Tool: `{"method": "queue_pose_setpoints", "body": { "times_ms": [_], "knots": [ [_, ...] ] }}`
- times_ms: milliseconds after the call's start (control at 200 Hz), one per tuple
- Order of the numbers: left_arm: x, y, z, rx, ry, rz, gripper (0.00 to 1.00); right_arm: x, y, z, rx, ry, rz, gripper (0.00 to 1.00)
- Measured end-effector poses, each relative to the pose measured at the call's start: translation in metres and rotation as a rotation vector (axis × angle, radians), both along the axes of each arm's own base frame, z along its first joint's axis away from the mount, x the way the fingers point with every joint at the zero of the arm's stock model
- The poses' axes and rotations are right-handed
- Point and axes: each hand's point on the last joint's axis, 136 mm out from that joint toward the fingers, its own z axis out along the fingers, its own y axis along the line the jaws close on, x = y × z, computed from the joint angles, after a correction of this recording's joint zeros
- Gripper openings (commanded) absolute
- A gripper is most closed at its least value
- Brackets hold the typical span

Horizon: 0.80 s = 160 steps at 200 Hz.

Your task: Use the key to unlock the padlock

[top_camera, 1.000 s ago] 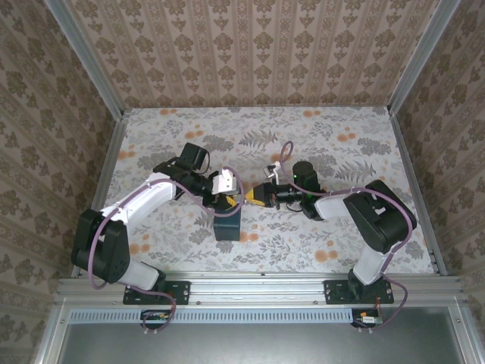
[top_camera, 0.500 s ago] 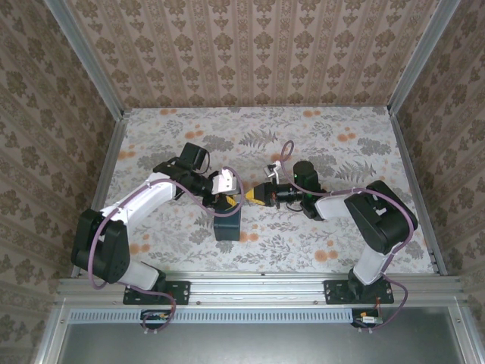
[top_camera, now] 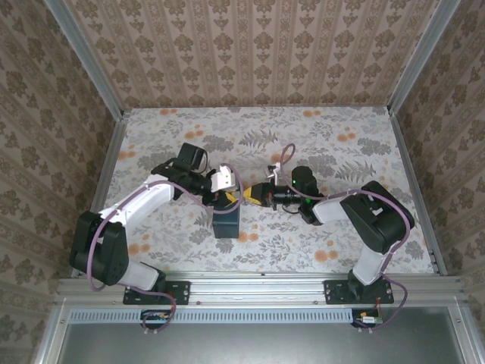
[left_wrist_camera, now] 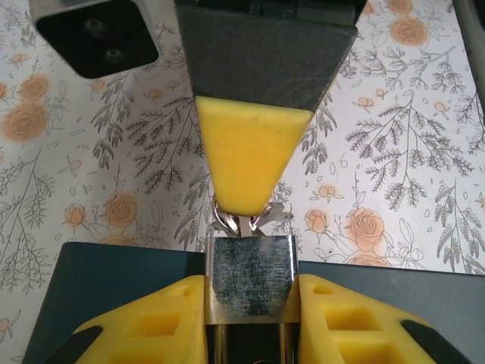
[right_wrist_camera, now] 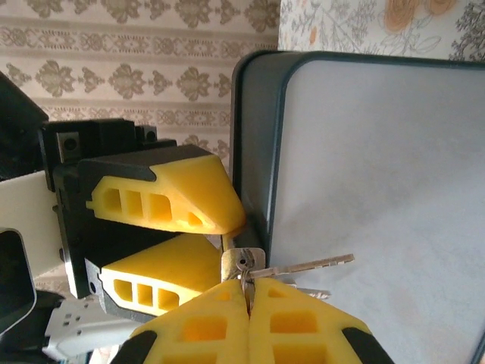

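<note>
Padlock [left_wrist_camera: 250, 282]: I see a small brushed-metal body, its long axis along the yellow fingers [left_wrist_camera: 151, 322] clamping it. The shackle end is toward that wrist and the far end faces the other gripper.
Key [left_wrist_camera: 236, 222]: touching the padlock's far end. I cannot tell if it is inserted.
Left gripper [top_camera: 229, 197]: closed tight on the padlock's sides.
Right gripper [right_wrist_camera: 248, 292]: fingers pressed together, pinching the key.
Arms: both bent at the elbow, forearms reaching inward, tips meeting over the near-middle surface [top_camera: 341, 152].
Dark-blue box [top_camera: 226, 221]: on the surface just under the left gripper.
</note>
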Motion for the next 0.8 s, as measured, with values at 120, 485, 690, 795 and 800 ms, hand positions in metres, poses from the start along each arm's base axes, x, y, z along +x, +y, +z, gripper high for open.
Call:
{"method": "queue_pose_setpoints", "body": {
  "times_ms": [120,485,690,795,800],
  "knots": [
    [0.001,0.001,0.0,-0.002,0.001,0.02,0.28,0.0,0.003,0.001,-0.002,-0.013,-0.039,0.0],
    [0.011,0.005,0.0,0.002,-0.025,0.062,0.27,0.011,0.01,0.002,0.018,-0.035,-0.061,0.05],
    [0.01,0.004,0.0,-0.018,-0.032,0.055,0.25,0.006,0.011,-0.007,-0.041,-0.028,-0.041,0.35],
    [0.005,0.0,0.001,-0.045,-0.025,0.03,0.25,-0.002,0.004,-0.006,-0.104,-0.038,-0.02,0.42],
    [0.005,0.0,0.001,-0.046,-0.026,0.029,0.25,-0.003,0.003,-0.006,-0.108,-0.04,-0.016,0.42]
  ]
}}
